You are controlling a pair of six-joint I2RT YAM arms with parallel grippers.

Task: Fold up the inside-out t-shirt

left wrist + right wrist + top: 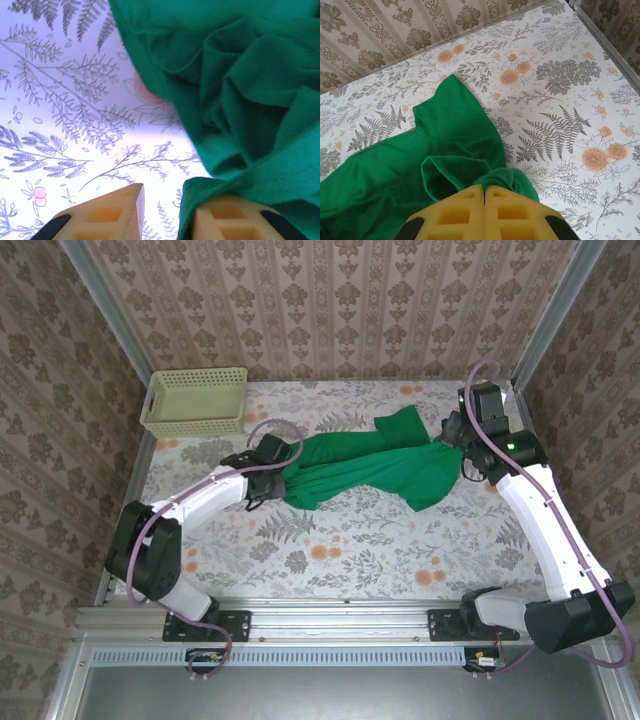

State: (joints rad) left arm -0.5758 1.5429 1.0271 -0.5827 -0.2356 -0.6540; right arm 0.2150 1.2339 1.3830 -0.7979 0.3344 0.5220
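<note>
The inside-out t-shirt (370, 465) is a bright green bunched strip stretched across the flowered table between my two grippers. At its left end sits my left gripper (283, 472). In the left wrist view, that gripper (167, 210) has its jaws apart with table showing between them. The shirt's hem (200, 187) drapes over the right finger (235, 220); the left finger (110, 215) is bare. At the shirt's right end, my right gripper (450, 435) is shut on a fold of it. In the right wrist view its pads (485, 192) pinch gathered green cloth (445, 140).
A pale yellow-green basket (195, 400) stands at the back left corner. Patterned walls and metal rails (545, 320) enclose the table on three sides. The flowered tablecloth (350, 540) is bare in front of the shirt.
</note>
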